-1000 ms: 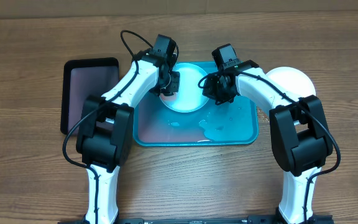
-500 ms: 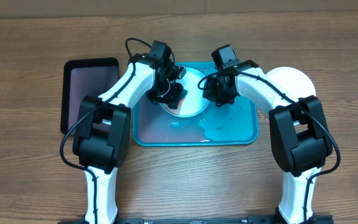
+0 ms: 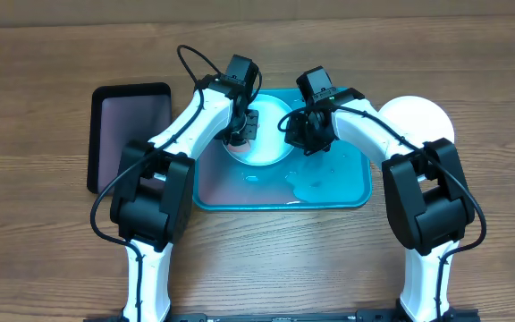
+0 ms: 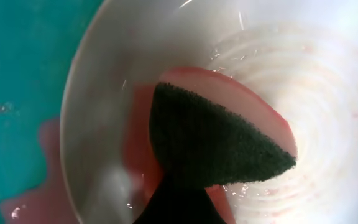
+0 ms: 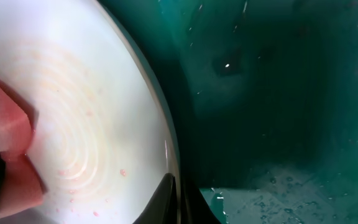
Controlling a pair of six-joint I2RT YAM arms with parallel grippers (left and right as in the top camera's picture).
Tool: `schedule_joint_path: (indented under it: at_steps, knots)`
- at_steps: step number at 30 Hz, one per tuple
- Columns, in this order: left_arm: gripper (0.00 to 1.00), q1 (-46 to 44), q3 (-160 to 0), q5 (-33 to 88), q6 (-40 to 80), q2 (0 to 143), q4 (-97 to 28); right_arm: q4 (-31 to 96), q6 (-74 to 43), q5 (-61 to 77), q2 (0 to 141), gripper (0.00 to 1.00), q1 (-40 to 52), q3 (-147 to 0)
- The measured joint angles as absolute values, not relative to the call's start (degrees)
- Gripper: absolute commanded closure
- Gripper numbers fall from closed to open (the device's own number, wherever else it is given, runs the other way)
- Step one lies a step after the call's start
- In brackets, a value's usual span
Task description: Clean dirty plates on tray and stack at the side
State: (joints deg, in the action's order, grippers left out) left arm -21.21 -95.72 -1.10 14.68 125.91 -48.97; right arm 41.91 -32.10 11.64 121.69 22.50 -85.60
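Note:
A white plate (image 3: pixel 271 145) lies in the far half of the turquoise tray (image 3: pixel 347 192). My left gripper (image 3: pixel 240 131) is shut on a sponge (image 4: pixel 216 137), pink with a dark scouring face, pressed onto the plate (image 4: pixel 328 93) near its left rim. Faint pink rings and specks show on the wet plate (image 5: pixel 92 93). My right gripper (image 3: pixel 299 132) is shut on the plate's right rim, and its fingers (image 5: pixel 178 196) pinch the edge over the tray floor (image 5: pixel 278 93). A white plate (image 3: pixel 418 116) sits on the table right of the tray.
A puddle of water (image 3: pixel 311 183) and pinkish liquid (image 3: pixel 226 183) lie in the near half of the tray. A smaller black tray (image 3: pixel 128 134) rests on the wooden table to the left. Both arms cross over the tray's side edges.
My left gripper has moved the sponge slightly on the plate's left side. The right gripper has shifted slightly left, still on the rim.

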Motion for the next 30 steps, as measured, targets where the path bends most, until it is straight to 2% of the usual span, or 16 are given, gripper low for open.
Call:
schedule_joint_path:
  at_steps: [3,8,12,16,22,26,30]
  knots:
    - [0.96,-21.23,-95.70,1.32,11.62,125.91,-50.46,42.19,-32.14,11.68,121.69,0.96,22.63,-85.60]
    - [0.96,-19.86,-95.11,17.85,-2.00,125.91,-55.35,42.59,-31.66,11.60,121.69,0.96,22.57,-85.60]
    - [0.96,-20.32,-94.17,21.80,-4.64,125.93,-53.21,42.65,-31.48,11.60,121.69,0.96,22.57,-85.60]
    - [0.96,-20.86,-94.06,16.45,0.27,125.93,-46.44,42.63,-31.55,11.62,121.69,0.96,22.57,-85.60]
    - [0.96,-21.52,-94.04,0.10,9.87,125.93,-35.05,43.03,-31.79,11.62,121.69,0.96,22.57,-85.73]
    - [0.96,-21.54,-94.04,-10.20,14.39,125.93,-34.06,43.18,-31.92,11.64,121.69,0.96,22.59,-85.78]
    - [0.96,-21.80,-94.17,-14.46,16.43,125.93,-38.52,42.96,-31.88,12.19,121.69,0.96,22.90,-85.78]
